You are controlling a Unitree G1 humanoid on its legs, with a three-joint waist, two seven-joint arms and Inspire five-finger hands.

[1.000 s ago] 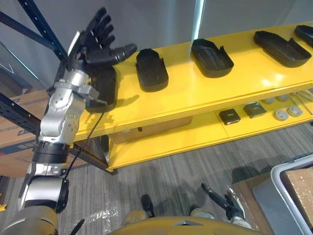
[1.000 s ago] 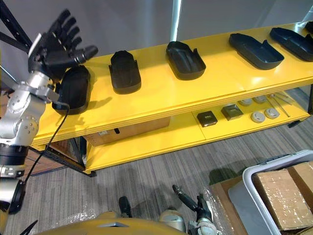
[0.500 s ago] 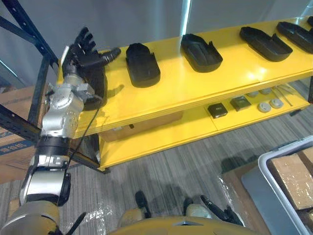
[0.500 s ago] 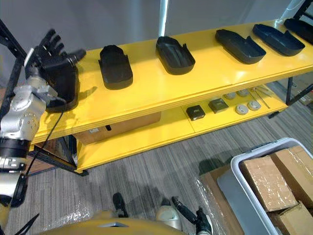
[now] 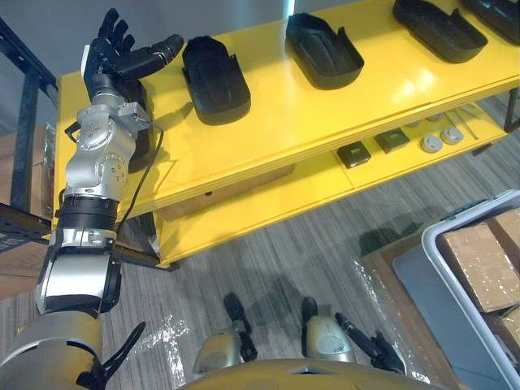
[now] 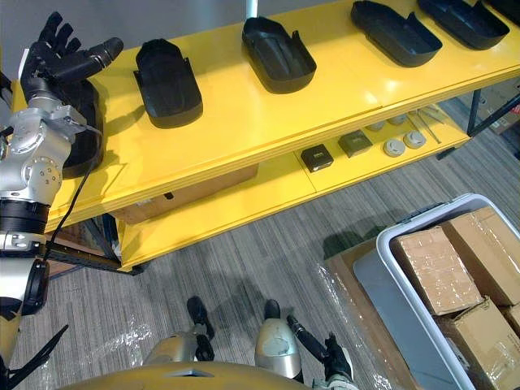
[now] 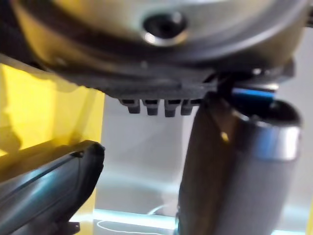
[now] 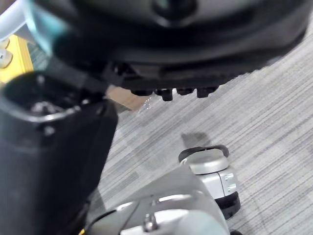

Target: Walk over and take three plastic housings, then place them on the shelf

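Note:
Several black plastic housings lie in a row on the top board of a yellow shelf [image 5: 268, 122]. The leftmost housing [image 6: 81, 122] is partly hidden behind my left arm. Others lie at the middle [image 5: 215, 77], further right [image 5: 323, 50] and far right [image 5: 439, 28]. My left hand [image 5: 114, 57] is raised over the leftmost housing, open, fingers spread, holding nothing. In the left wrist view its thumb [image 7: 234, 171] stands beside a housing's edge [image 7: 49, 181]. My right hand [image 5: 366, 341] hangs low above the floor, open and empty.
The lower shelf board carries small square parts [image 5: 355, 153] and round discs [image 5: 431, 144]. A cardboard box [image 5: 236, 191] sits under the top board. A grey tote [image 6: 390, 292] with cardboard boxes stands on the floor at the right. A dark rack upright [image 5: 24, 122] stands at the left.
The whole picture has shifted, so the camera moved: more of the floor and tote shows. My left hand stays open above the leftmost housing.

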